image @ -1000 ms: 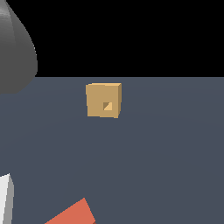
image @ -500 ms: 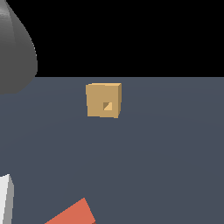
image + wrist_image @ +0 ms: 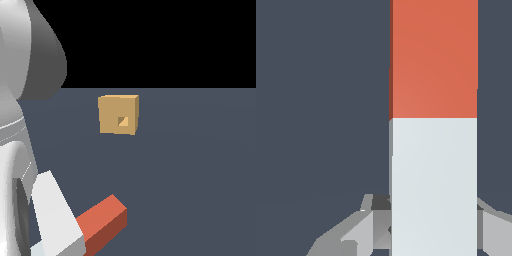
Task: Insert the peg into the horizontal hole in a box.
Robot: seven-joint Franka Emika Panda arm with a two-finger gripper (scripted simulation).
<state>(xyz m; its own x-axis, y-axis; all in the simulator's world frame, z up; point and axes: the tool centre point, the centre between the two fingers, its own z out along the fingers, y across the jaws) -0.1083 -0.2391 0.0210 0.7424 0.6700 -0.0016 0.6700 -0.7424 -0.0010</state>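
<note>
peg is a long square bar, orange-red on one half and pale grey-white on the other, and in the wrist view the gripper sits at the pale end with a finger on either side of it, jaws apparently pinching that end, though the contact faces themselves are hidden behind the bar. in the exterior view the peg lies low and well in front of the box, its orange end nearer the box than its pale end but angled off to one side rather than aimed at the hole. it looks rigid and light, with flat matte faces that should grip well between flat pads; i judge it will not bend or crush. holding it at the pale end is sensible, since that leaves the whole orange length free to enter. the box stands on the dark floor, hole facing the camera. still ahead: finishing the lift already under way, squaring the peg to the hole, and pushing in.
</note>
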